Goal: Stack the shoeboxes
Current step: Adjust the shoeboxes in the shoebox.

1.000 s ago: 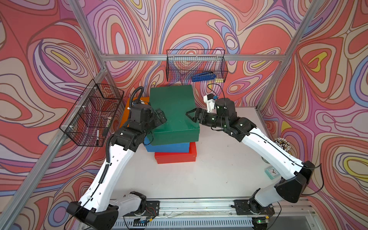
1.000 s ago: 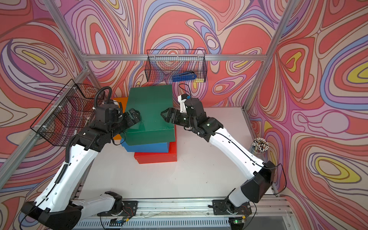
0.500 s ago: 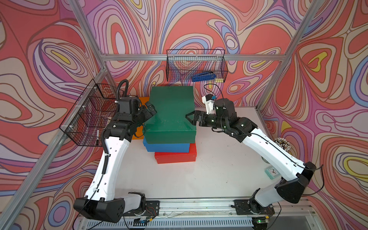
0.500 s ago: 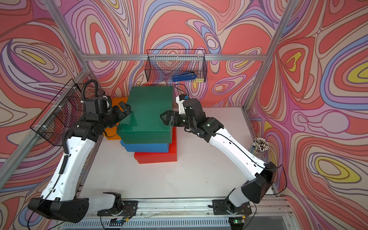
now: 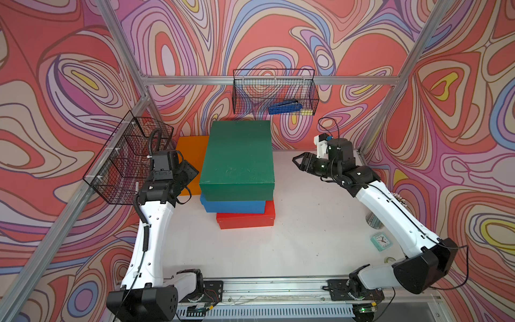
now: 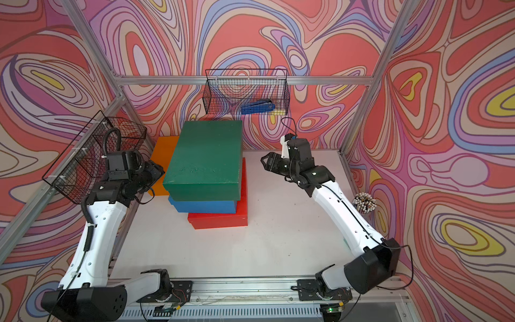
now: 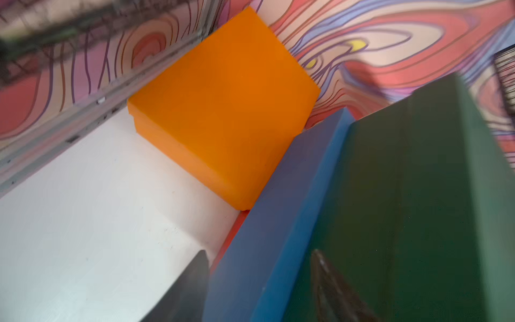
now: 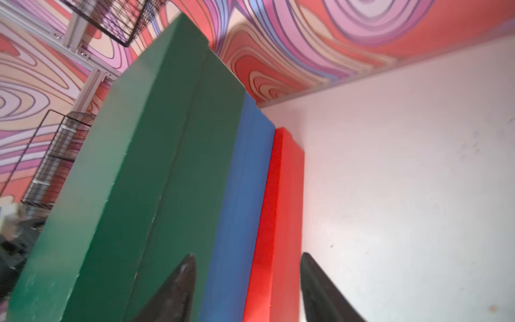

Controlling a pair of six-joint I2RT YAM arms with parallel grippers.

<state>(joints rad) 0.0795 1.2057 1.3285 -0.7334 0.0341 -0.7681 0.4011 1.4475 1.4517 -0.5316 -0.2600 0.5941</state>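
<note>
Left gripper and right gripper now off green shoebox, jaws apart, empty.

Each was plain matte, unpatterned: dark green shoebox, blue shoebox, red shoebox, orange shoebox. Surface was white. Walls bore swirling bands of coral red, lilac, cream, blue, yellow, outlined dark. Wire baskets were black. Arms were white with black joints. Small clock was mint green, face white.
</note>
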